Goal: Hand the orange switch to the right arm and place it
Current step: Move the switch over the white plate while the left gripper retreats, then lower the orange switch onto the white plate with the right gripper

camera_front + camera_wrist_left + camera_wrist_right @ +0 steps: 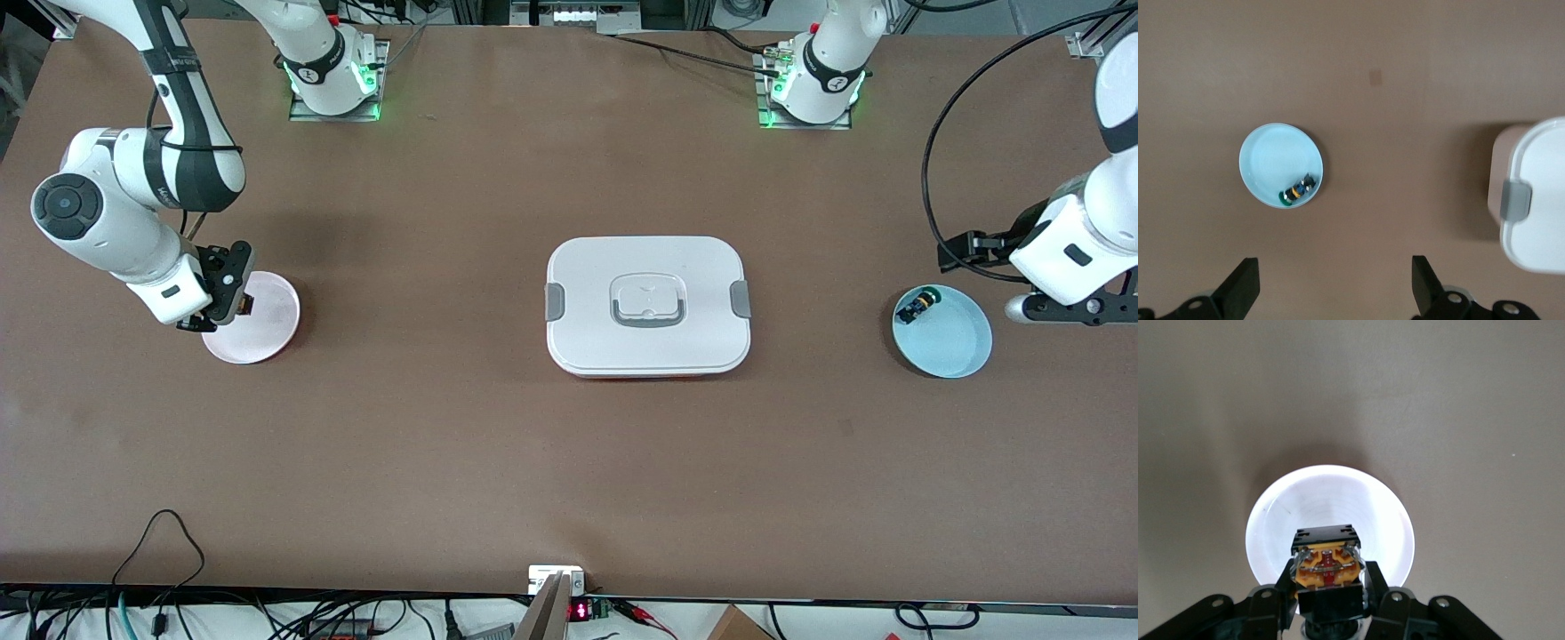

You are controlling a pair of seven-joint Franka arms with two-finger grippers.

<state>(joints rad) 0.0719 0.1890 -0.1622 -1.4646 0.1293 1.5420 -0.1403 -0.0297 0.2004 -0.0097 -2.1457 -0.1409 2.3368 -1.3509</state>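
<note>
My right gripper (233,298) is shut on the orange switch (246,305) and holds it well above the pink plate (262,333) at the right arm's end of the table. In the right wrist view the switch (1327,561) shows its orange and red end between the black fingers (1373,583), above the plate (1331,493), which looks white there. My left gripper (973,252) is open and empty, up in the air beside the blue plate (956,347) at the left arm's end. Its fingers (1245,287) stand wide apart in the left wrist view.
The blue plate (1271,157) holds a black switch with a green-yellow cap (918,307), also seen in the left wrist view (1297,192). A white lidded box with grey clips and handle (647,307) sits mid-table; its edge shows in the left wrist view (1538,200).
</note>
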